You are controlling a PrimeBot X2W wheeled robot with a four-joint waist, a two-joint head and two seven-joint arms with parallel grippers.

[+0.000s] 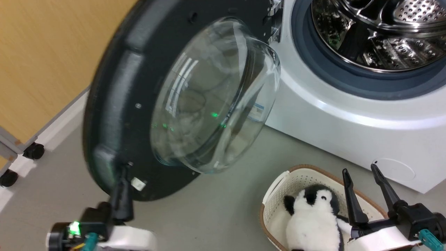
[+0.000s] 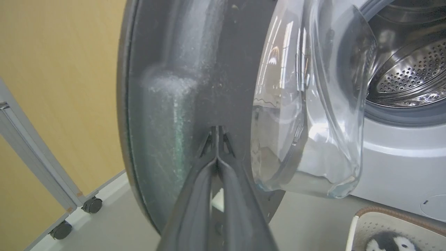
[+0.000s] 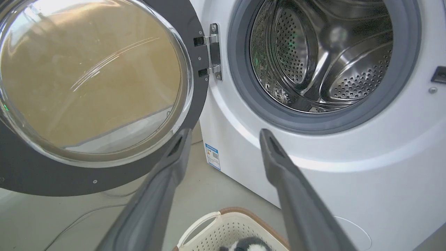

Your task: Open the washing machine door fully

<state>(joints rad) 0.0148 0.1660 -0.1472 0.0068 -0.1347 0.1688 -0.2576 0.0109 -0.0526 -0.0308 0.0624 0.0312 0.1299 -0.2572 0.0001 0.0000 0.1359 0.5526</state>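
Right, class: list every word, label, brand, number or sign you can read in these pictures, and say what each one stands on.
None can be read.
Blue label, low on the front of the washing machine: small print and a square code, too small to read.
White tag, near the lower edge of the washing machine door: too blurred to tell whether it bears writing.

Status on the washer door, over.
Left claw shut, tips on washing machine door, inner face. Right claw open near basket. Door swung wide. Wheeled frame beyond its edge.
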